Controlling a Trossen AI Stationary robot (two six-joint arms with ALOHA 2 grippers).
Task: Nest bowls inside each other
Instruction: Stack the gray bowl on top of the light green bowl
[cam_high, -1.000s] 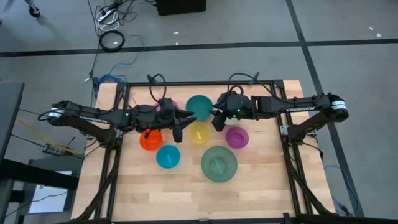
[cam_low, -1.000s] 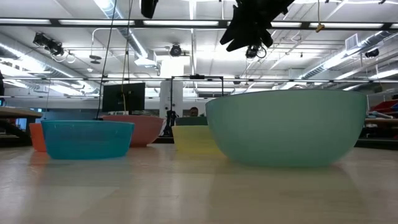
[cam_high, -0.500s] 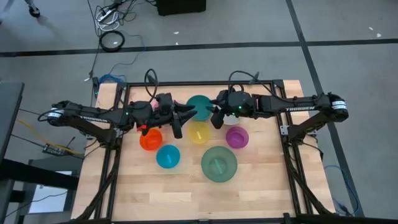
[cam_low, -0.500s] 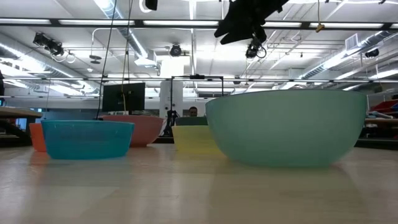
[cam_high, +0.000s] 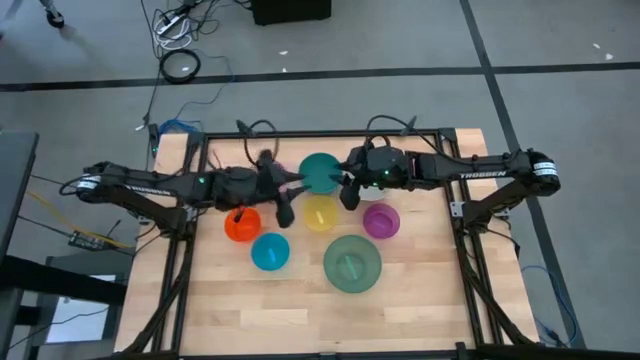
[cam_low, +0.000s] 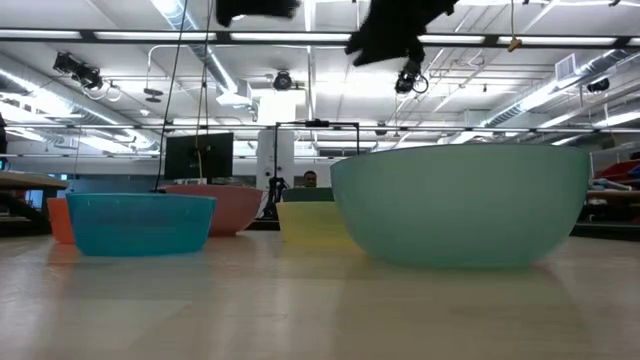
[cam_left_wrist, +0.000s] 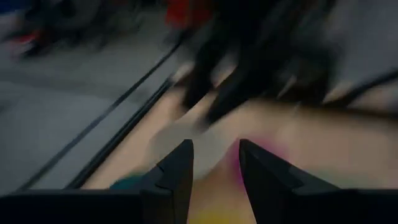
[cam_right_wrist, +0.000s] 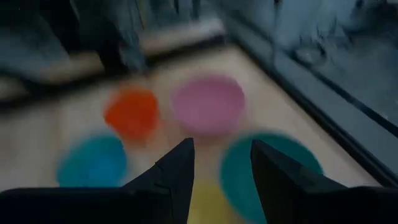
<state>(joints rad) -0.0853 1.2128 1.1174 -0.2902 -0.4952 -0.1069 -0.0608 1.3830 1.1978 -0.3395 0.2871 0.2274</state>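
Several bowls rest upright on the wooden table: teal (cam_high: 320, 172), yellow (cam_high: 320, 214), purple (cam_high: 381, 221), orange (cam_high: 241, 226), light blue (cam_high: 270, 252) and the largest, green (cam_high: 352, 264). The pink bowl (cam_right_wrist: 208, 104) lies mostly under my left arm in the high view. A pale bowl (cam_high: 374, 192) peeks out beside my right gripper. My left gripper (cam_left_wrist: 214, 146) hovers open, high above the table between the pink and teal bowls. My right gripper (cam_right_wrist: 221, 146) hovers open, high above the gap between the teal and purple bowls. Neither holds anything.
The bowls cluster in the table's middle and far half. Bare wood (cam_high: 250, 310) lies along the near edge and left of the light blue bowl. A metal frame (cam_high: 190, 250) borders the table. In the low view both grippers (cam_low: 400, 30) hang well above the bowl rims.
My left gripper has rolled about its own line and tipped at the wrist while staying above the same spot; more of it now shows at the top of the low view. The bowls have not moved.
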